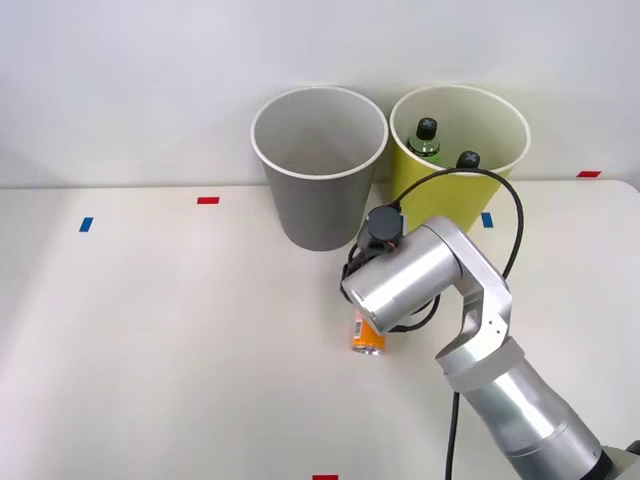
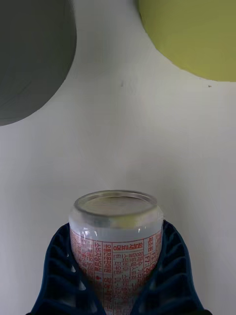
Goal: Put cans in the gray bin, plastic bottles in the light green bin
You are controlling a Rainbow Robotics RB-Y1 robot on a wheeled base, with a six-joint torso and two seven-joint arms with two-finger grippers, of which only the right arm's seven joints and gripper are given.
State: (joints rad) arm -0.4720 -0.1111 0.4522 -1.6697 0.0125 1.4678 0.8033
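The can, pale with orange print and a silver end, sits between my right gripper's blue fingers, which press on both of its sides. In the front view only the can's orange end shows, low at the table under my right arm's wrist. The gray bin stands just behind it, and its wall shows in the wrist view. Beside it on the right is the light green bin, also seen in the wrist view. It holds two plastic bottles with black caps.
Small tape marks lie on the white table: red, blue, blue, red and red at the front edge. A black cable loops over my arm near the green bin. A white wall stands close behind the bins.
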